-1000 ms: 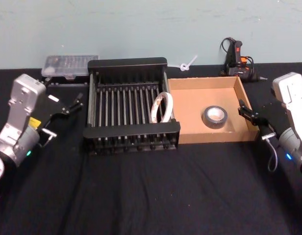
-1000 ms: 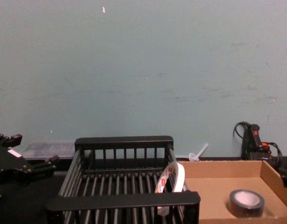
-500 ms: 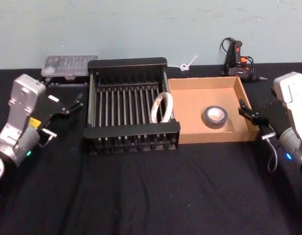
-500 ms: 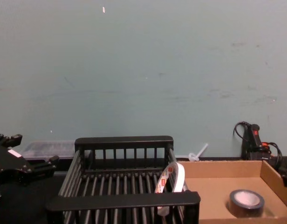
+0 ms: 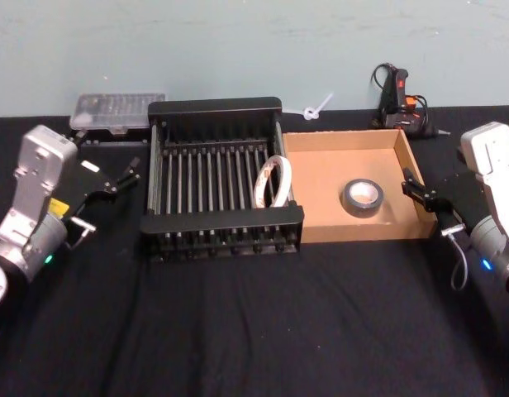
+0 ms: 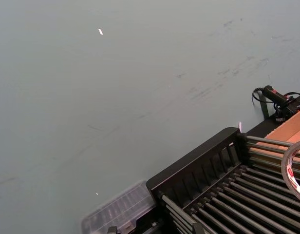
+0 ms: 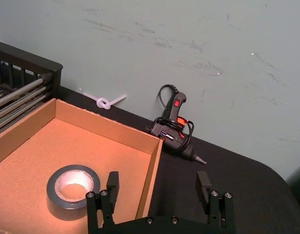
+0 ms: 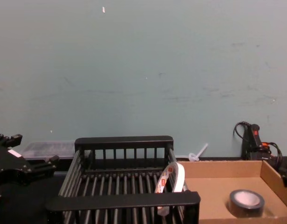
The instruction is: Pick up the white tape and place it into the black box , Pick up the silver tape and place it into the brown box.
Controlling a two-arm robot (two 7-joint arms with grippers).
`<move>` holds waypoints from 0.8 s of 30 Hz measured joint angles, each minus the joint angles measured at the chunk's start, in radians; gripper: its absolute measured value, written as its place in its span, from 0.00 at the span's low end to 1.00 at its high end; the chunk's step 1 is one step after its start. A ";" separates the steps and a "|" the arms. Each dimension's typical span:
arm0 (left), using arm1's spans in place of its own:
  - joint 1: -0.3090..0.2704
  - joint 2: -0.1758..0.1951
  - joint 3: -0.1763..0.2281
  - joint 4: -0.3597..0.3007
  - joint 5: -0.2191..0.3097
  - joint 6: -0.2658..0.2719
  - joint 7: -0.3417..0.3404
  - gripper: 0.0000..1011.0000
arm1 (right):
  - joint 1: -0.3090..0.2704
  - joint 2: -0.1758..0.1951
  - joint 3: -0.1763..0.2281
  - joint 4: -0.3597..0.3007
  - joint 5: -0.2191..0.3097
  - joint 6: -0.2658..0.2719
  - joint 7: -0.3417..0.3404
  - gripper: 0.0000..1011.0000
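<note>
From the head, a black counter (image 5: pixel 254 331) meets a pale green wall. The left gripper (image 5: pixel 114 184) waits left of the black box (image 5: pixel 221 217), jaws apart; the right gripper (image 5: pixel 421 195) waits by the brown box (image 5: pixel 321 165).

The right wrist shows wide, empty jaws and the silver tape (image 7: pixel 73 192) lying flat, hole up.

In the chest view, the white tape (image 8: pixel 170 181) stands on edge against the crate's right wall.
</note>
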 joint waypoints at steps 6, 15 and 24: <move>0.000 0.000 0.000 0.000 0.000 0.000 0.000 0.99 | 0.000 0.001 -0.001 0.000 0.000 0.000 0.000 0.99; 0.000 0.000 0.000 0.000 0.000 0.000 0.000 0.99 | 0.000 0.001 -0.001 0.000 -0.001 0.000 0.000 0.99; 0.000 0.000 0.000 0.000 0.000 0.000 0.000 0.99 | 0.000 0.001 -0.001 0.000 -0.001 0.000 0.000 0.99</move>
